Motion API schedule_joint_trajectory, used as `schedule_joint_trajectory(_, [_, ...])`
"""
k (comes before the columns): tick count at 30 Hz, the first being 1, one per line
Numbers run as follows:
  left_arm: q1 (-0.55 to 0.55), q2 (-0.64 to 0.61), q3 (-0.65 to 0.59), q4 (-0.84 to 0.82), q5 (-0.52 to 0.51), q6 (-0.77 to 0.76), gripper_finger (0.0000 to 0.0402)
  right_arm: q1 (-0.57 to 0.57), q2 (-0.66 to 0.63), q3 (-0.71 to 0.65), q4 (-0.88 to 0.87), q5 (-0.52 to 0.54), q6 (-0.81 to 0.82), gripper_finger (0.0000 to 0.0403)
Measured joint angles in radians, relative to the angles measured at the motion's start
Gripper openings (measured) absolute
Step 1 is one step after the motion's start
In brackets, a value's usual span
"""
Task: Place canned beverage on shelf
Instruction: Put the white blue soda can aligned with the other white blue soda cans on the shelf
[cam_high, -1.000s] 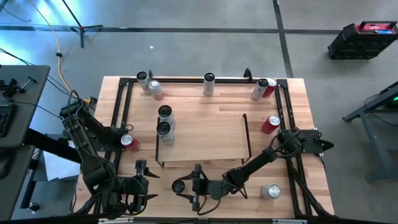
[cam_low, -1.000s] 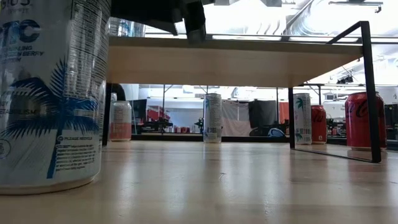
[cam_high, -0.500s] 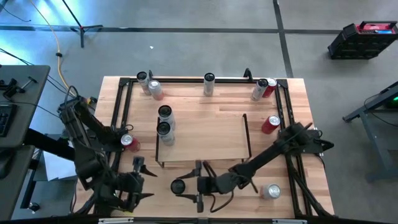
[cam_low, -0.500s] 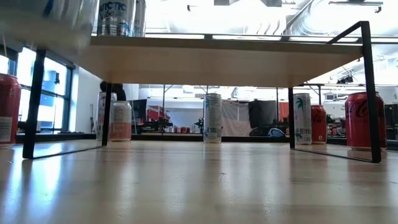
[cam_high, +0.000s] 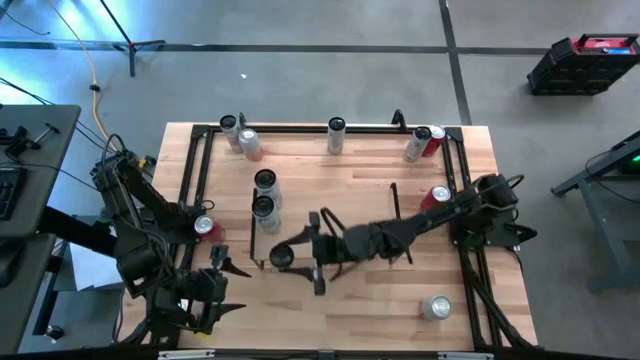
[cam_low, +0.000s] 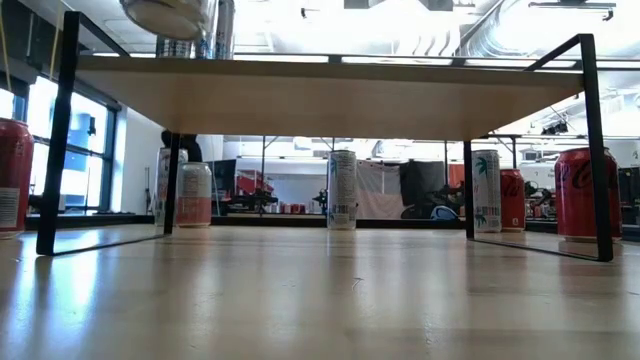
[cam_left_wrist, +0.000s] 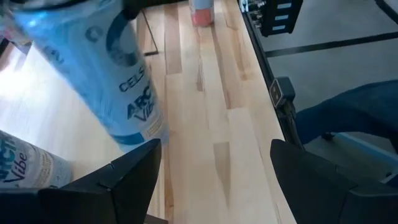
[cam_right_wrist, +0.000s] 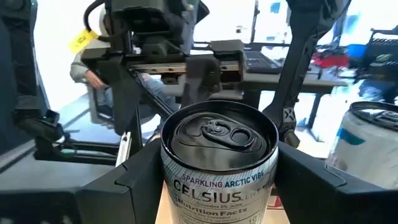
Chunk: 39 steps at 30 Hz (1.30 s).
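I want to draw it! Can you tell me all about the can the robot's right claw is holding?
The tall light-blue and white metal can reads "Celsius Sparkling Arctic Vibe", with a dark top and an unopened pull tab. It is upright, gripped between the two dark fingers of the right claw, lifted off the table at the near left corner of the light-wood shelf. Nothing else touches it.

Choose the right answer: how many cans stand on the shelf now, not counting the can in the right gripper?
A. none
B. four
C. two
C: the high view shows two cans upright at one end of the shelf, while the right gripper holds a third can above its front edge.
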Motion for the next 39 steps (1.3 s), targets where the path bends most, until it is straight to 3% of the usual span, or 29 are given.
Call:
schedule_joint_trajectory(6, [0.001,0.000,0.000,0.004,-0.020,-0.008,0.0291,-0.072,-0.007,0.053,-0.119,-0.166,0.022,0.0243])
schedule_joint_trajectory(12, [0.001,0.000,0.000,0.001,-0.031,-0.011,0.0291,-0.110,-0.003,0.141,-0.208,-0.215,-0.013,0.0243])
schedule_joint_trajectory(19, [0.001,0.000,0.000,-0.001,-0.038,-0.010,0.0291,-0.159,0.004,0.121,-0.210,-0.281,0.007,0.0243])
schedule_joint_trajectory(39, [0.002,0.000,0.000,-0.002,-0.061,-0.019,0.0291,-0.176,0.005,0.108,-0.249,-0.270,0.001,0.0246])
